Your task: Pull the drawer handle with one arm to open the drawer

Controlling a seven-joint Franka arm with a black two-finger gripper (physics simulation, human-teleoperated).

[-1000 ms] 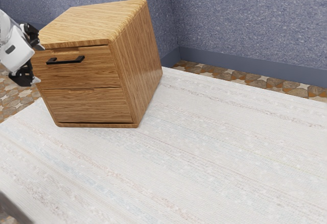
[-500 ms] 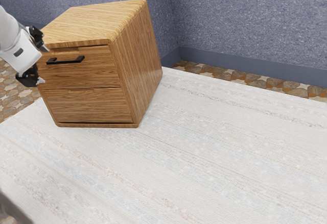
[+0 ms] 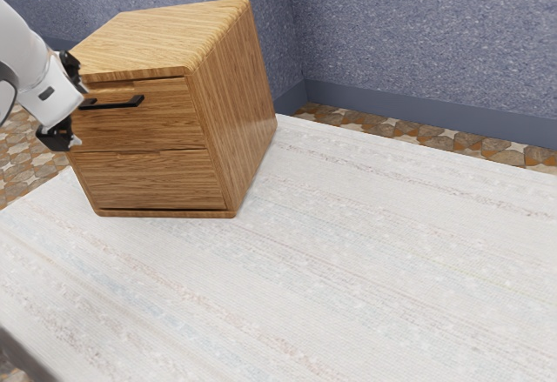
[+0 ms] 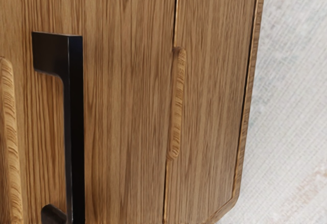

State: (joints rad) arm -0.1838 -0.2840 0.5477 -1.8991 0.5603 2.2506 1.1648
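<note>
A wooden cabinet (image 3: pixel 222 95) with two drawers stands at the back of the exterior view's left. The top drawer (image 3: pixel 157 121) carries a black bar handle (image 3: pixel 117 101), and its front lies level with the lower drawer (image 3: pixel 152 177). My gripper (image 3: pixel 66 102) is at the handle's left end, open, with one black finger above the bar's height and one below. In the wrist view the handle (image 4: pixel 75 132) runs along the drawer front (image 4: pixel 122 81) close under my hand, and the lower drawer (image 4: pixel 214 81) lies beyond the seam.
The cabinet rests on a pale woven surface (image 3: pixel 348 251) that spreads wide to the exterior view's right and front. Blue-grey walls (image 3: pixel 418 25) close the back. Patterned floor tiles (image 3: pixel 22 164) lie beside the cabinet under my arm.
My hand has moved toward the exterior view's right and slightly down, closing in on the handle's left end. The cabinet and drawers have not moved.
</note>
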